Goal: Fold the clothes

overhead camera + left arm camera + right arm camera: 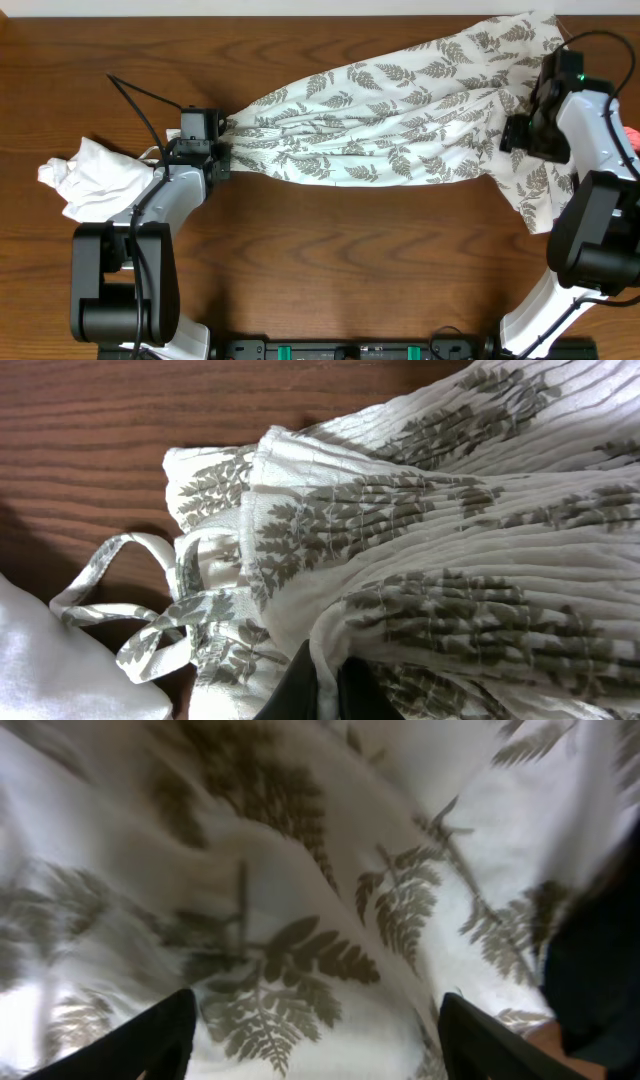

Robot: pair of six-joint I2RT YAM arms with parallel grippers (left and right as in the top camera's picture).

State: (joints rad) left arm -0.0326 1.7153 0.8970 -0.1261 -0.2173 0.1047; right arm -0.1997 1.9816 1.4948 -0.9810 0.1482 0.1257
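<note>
A cream fern-print garment point(380, 120) stretches across the wooden table point(350, 260) between both arms. The left pincer point(222, 150) clamps its gathered, finely pleated strap end. The right pincer point(520, 130) gapes wide over soft loose cloth directly beneath it. Probably best now: grip there, draw taut, smooth wrinkles before folding. A crumpled plain white garment point(95, 175) lies behind the left pincer.

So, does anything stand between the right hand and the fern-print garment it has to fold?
Nothing visible does. The right hand sits open directly over the fern-print garment, whose fabric fills the wrist view between its fingers. The plain white garment lies far off at the other end.
</note>
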